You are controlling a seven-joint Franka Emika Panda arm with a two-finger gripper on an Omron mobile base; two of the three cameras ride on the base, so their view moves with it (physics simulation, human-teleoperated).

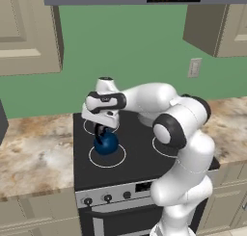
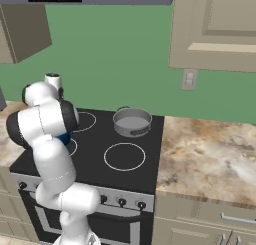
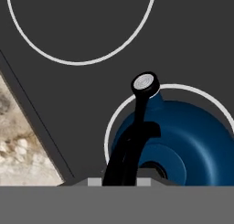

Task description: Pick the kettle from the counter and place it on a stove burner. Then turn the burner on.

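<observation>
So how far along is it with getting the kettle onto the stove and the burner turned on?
Done: the kettle is off the counter and sits within a stove burner ring. In hand: the hand is at its handle. Left: letting go and turning a front knob.

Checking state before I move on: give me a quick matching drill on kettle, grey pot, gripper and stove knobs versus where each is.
Things:
1 kettle
2 grey pot
3 gripper
4 stove knobs

Places:
A on the far burner nearest the right-hand counter
B along the stove's front panel
C inside the front-left burner ring
D closed on the black handle

Pairs: 1-C, 2-A, 3-D, 4-B
</observation>
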